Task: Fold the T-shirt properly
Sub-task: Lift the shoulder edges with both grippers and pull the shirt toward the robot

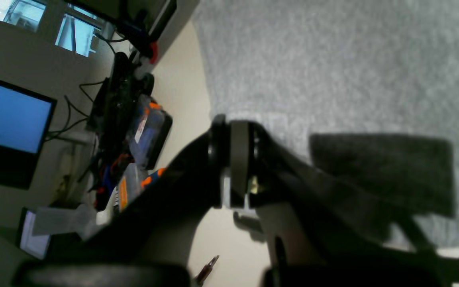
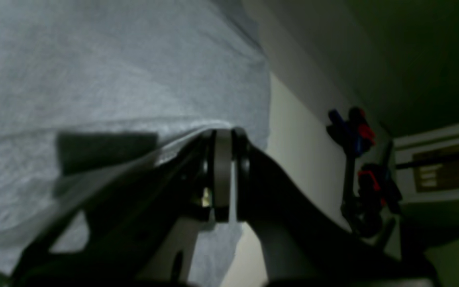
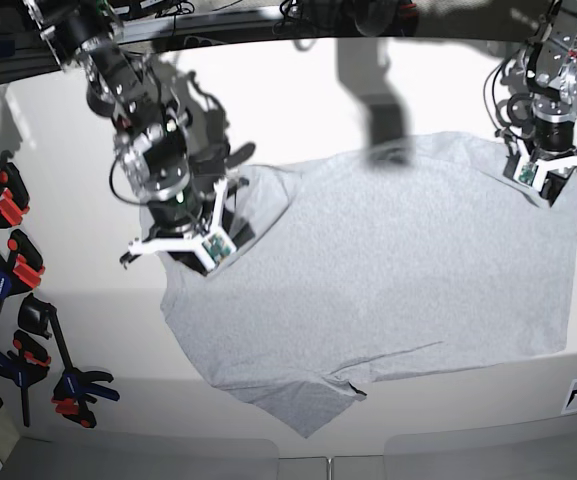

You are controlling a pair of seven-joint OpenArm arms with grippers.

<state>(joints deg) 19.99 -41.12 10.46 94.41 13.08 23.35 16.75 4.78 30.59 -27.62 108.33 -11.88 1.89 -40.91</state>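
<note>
- The T-shirt (image 3: 388, 270) is being shown spread plain side up on the white table (image 3: 298, 100), mostly flat; one sleeve is pointing toward the table's near edge, and the far-side fabric by the right gripper is rumpled.
- The right gripper (image 3: 200, 252) is being held closed on a pinch of cloth at the shirt's corner nearest the clamps (image 3: 28, 330); in the right wrist view the fabric is seen tented up to the fingertips.
- The left gripper (image 3: 540, 183) is being kept fully closed at the shirt's opposite far corner; that fabric is actually being pinched there cannot be confirmed, since the jaws are blurred and dark in the left wrist view.
- A slip is being risked: if only a thin edge is being held, the cloth could be pulled free when lifted.
- An uneven fold is being risked if the two corners are being raised at different rates, so that the body is dragged askew.
- Two layers could be caught together at the rumpled corner, leaving a bunched fold.
- Any lettering is being hidden underneath.
- The collar cannot be made out behind the right arm.
</note>
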